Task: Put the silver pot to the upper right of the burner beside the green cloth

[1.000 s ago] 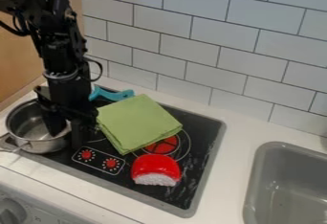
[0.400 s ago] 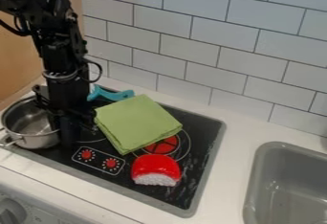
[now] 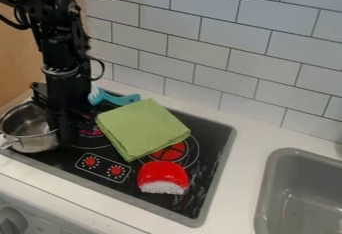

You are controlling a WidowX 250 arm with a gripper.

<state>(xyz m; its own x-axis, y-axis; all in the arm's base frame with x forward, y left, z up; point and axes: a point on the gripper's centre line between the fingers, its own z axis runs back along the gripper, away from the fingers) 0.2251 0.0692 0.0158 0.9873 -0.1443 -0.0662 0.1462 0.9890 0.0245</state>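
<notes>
**Watching the gripper at the silver pot's right side**

I have the arm coming in from the upper left of my camera view, with the black gripper (image 3: 60, 125) hanging down at the right side of the silver pot (image 3: 30, 140), in front of part of its rim. I cannot tell from here whether the grip is released or clenched on the pot.

The pot sits upright at the left end of the black cooktop (image 3: 175, 205), open side up, with a handle (image 3: 7, 143) at its lower left. It is to the left of the left burner (image 3: 92, 132), which is partly hidden behind the arm, so it is away from the spot at the burner's upper right beside the cloth.

The green cloth (image 3: 143, 128) lies folded at a slant on the cooktop, covering part of the red-centred burner (image 3: 168, 152). Just below that burner I see a red object with a white, speckled front (image 3: 163, 175). Behind the cloth, near the back edge, rests a teal-handled brush (image 3: 123, 99) with white bristles. Two red dial markings (image 3: 103, 167) show at the cooktop's front.

To the right, a grey sink (image 3: 294, 152) is set into the white counter (image 3: 244, 160), and a white tiled wall (image 3: 200, 43) stands behind everything.
</notes>
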